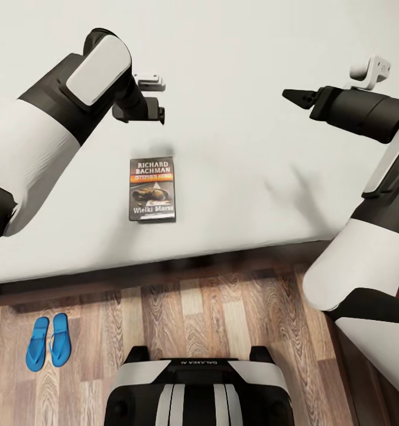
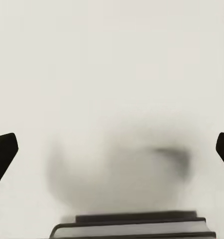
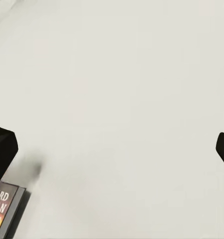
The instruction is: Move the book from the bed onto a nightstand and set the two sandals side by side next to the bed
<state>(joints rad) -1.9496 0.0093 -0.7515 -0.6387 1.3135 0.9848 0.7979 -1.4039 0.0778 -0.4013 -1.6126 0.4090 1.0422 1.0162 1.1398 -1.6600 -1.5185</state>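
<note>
The book (image 1: pixel 152 189) lies flat on the bed (image 1: pixel 240 148), face up, near the mattress's front edge. My left gripper (image 1: pixel 158 112) hovers just beyond the book's far end and is open. In the left wrist view its fingers (image 2: pixel 2 154) stand wide apart, with the book's (image 2: pixel 132 226) edge low in the frame. My right gripper (image 1: pixel 294 96) hangs over bare mattress well to the right of the book, open and empty. The right wrist view catches a corner of the book (image 3: pixel 5 209). Both blue sandals (image 1: pixel 48 341) lie side by side on the floor next to the bed.
The bed's dark wooden frame (image 1: pixel 164 272) runs along the mattress edge, above the wood-plank floor (image 1: pixel 223 319). My own base (image 1: pixel 196 390) stands close to the bed, right of the sandals.
</note>
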